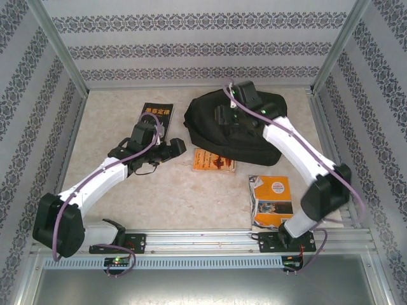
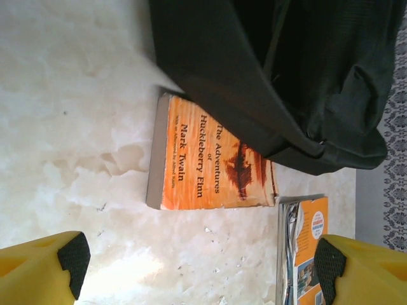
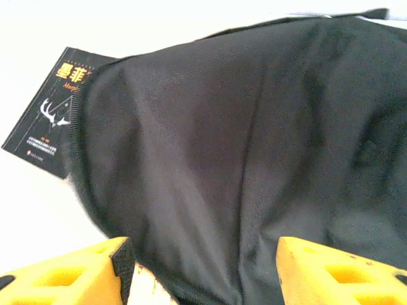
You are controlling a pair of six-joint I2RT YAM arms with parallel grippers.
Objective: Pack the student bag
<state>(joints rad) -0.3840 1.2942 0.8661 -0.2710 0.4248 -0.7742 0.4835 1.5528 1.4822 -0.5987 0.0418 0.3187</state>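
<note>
Over the student bag (image 3: 254, 140), right gripper (image 3: 203, 260) spread — left gripper (image 2: 200, 264) wide

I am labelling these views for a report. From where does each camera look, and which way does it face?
Top external: above and behind the left arm and right arm, which both show, facing down on the table.
Left wrist: over the table, facing the Huckleberry Finn book; left hand shows below.
Right wrist: close over the student bag; right hand shows below.
Shared: top and left wrist both see that book.
</note>
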